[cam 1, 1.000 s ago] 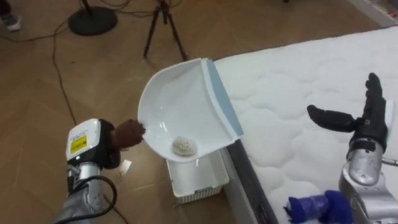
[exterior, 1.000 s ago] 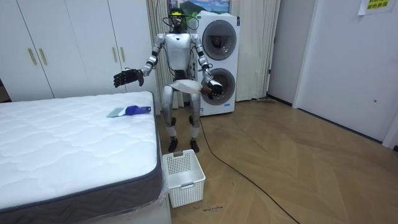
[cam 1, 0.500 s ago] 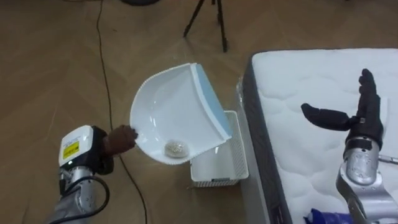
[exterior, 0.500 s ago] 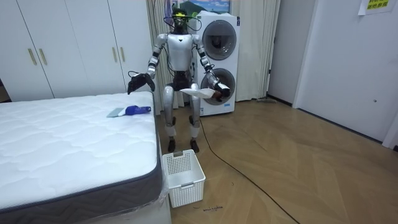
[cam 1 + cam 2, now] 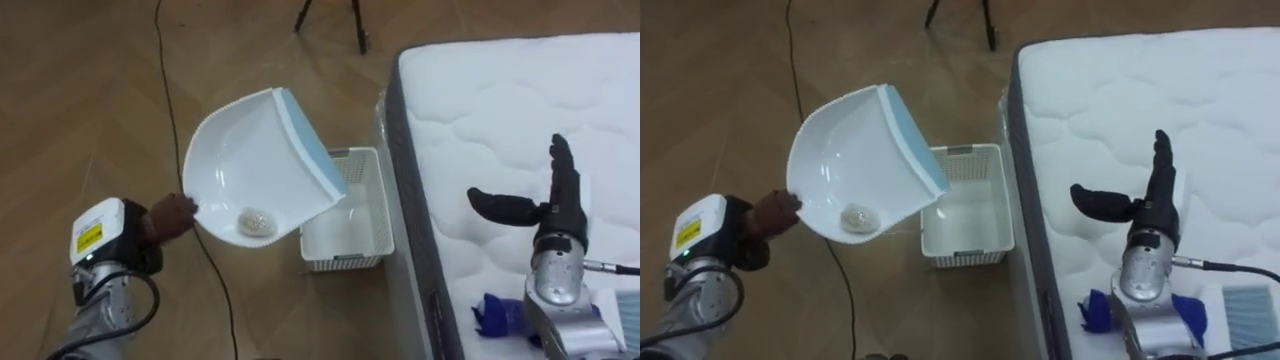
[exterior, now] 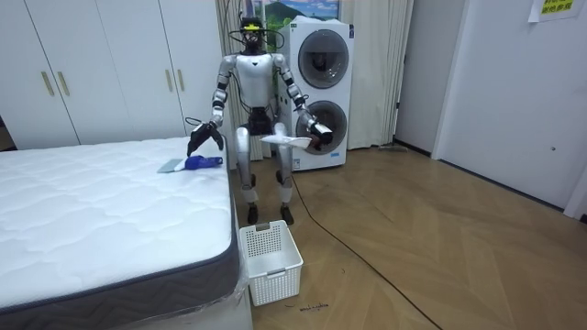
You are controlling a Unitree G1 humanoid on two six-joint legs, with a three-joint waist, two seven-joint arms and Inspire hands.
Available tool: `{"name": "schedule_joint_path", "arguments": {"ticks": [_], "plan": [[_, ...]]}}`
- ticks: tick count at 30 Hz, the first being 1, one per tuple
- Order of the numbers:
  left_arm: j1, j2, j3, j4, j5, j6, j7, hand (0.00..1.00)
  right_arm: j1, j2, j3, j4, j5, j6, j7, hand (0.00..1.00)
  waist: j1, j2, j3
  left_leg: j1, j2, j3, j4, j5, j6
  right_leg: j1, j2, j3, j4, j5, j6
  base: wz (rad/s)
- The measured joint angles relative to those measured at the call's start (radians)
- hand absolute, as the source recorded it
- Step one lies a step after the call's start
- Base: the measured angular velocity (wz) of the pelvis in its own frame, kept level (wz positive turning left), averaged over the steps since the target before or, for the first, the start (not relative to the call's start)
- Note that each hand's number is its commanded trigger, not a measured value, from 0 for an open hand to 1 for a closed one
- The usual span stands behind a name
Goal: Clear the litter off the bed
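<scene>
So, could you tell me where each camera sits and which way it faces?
Left eye view: on the head, looking down at the white plastic dustpan, white slatted basket and white quilted mattress; left hand and right hand show.
Right eye view: same scene, a little aside.
Room view: across the room, facing the whole standing robot; shares basket and mattress.

The white slatted plastic basket (image 5: 350,258) stands on the wooden floor (image 5: 80,80), just beside the white quilted mattress (image 5: 500,110), at its 9 o'clock. The white blue-lipped plastic dustpan (image 5: 250,160) is at the basket's 10 o'clock, with a small pale crumpled lump (image 5: 252,220) in it. The blue brush (image 5: 495,318) lies on the mattress at 5 o'clock.
</scene>
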Motion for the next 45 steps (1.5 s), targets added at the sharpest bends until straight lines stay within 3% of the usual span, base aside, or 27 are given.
{"name": "schedule_joint_path", "arguments": {"ticks": [2,6,11,13,15,17,20,30,34,39,45], "plan": [[-0.027,0.014,-0.016,0.003,0.001,0.0,0.0,1.0,0.0,0.001,0.001,0.0,-0.001,-0.003,0.0,0.0,-0.006,0.008,0.0045,-0.029,0.003,0.001,-0.001,0.007,-0.002,-0.032,0.0,-0.003,0.005,0.001,-0.005,0.04],[-0.065,0.054,-0.033,0.007,0.023,0.0,0.0,1.0,-0.001,0.013,0.006,0.017,-0.04,-0.011,0.003,0.0,-0.027,0.019,0.0051,-0.068,0.003,0.006,-0.007,0.013,0.0,-0.067,-0.004,-0.016,-0.001,0.002,-0.008,0.09],[-0.147,0.101,-0.114,0.066,0.063,0.005,-0.002,1.0,-0.01,0.015,0.028,0.04,-0.047,-0.01,0.004,0.0,-0.049,0.049,0.01,-0.099,-0.001,0.056,-0.031,0.023,0.015,-0.1,-0.023,-0.02,-0.018,0.005,-0.003,0.06],[-0.174,0.107,-0.121,0.085,0.085,0.012,-0.002,1.0,-0.01,0.015,0.038,0.041,-0.055,-0.01,0.004,0.0,-0.05,0.059,0.0097,-0.11,-0.001,0.071,-0.034,0.024,0.016,-0.119,-0.034,-0.019,-0.011,0.005,-0.001,-0.03],[-0.2,0.108,-0.122,0.096,0.099,0.027,-0.002,1.0,-0.015,0.013,0.039,0.041,-0.081,-0.01,0.004,0.0,-0.052,0.078,0.0125,-0.126,-0.002,0.08,-0.034,0.024,0.017,-0.14,-0.037,-0.016,-0.005,0.005,0.0,-0.05],[-0.234,0.115,-0.143,0.101,0.099,0.05,-0.001,1.0,-0.031,0.012,0.04,0.038,-0.108,-0.004,-0.003,0.0,-0.059,0.108,0.0105,-0.153,-0.004,0.087,-0.043,0.028,0.024,-0.177,-0.052,-0.016,0.008,0.006,0.002,0.0],[-0.258,0.128,-0.159,0.1,0.101,0.061,0.0,1.0,-0.04,0.012,0.042,0.035,-0.12,0.006,-0.005,0.0,-0.073,0.135,0.0102,-0.16,-0.004,0.117,-0.07,0.037,0.036,-0.196,-0.058,-0.011,0.007,0.007,0.003,0.0],[-0.26,0.137,-0.177,0.102,0.117,0.097,-0.001,1.0,-0.034,-0.008,0.076,0.027,-0.141,0.012,-0.004,0.0,-0.085,0.141,0.011,-0.152,0.004,0.166,-0.085,0.038,0.039,-0.215,-0.061,0.016,0.005,0.006,0.005,-0.09],[-0.26,0.14,-0.179,0.107,0.125,0.103,-0.004,1.0,-0.013,-0.011,0.079,0.021,-0.176,0.014,0.004,0.0,-0.074,0.142,0.0116,-0.154,0.017,0.197,-0.082,0.038,0.039,-0.226,-0.057,0.031,0.006,0.006,0.005,-0.1],[-0.261,0.147,-0.179,0.112,0.147,0.137,-0.042,1.0,0.008,-0.008,0.078,-0.012,-0.213,0.04,0.025,0.0,-0.079,0.145,0.0123,-0.169,0.03,0.202,-0.059,0.038,0.039,-0.233,-0.049,0.029,0.009,0.006,0.004,-0.04],[-0.271,0.17,-0.178,0.099,0.204,0.16,-0.124,1.0,-0.007,-0.01,0.07,-0.025,-0.274,0.079,0.033,0.0,-0.078,0.157,0.0144,-0.22,0.04,0.225,0.021,0.028,0.054,-0.292,-0.068,0.026,0.101,0.004,0.007,-0.02]]}}
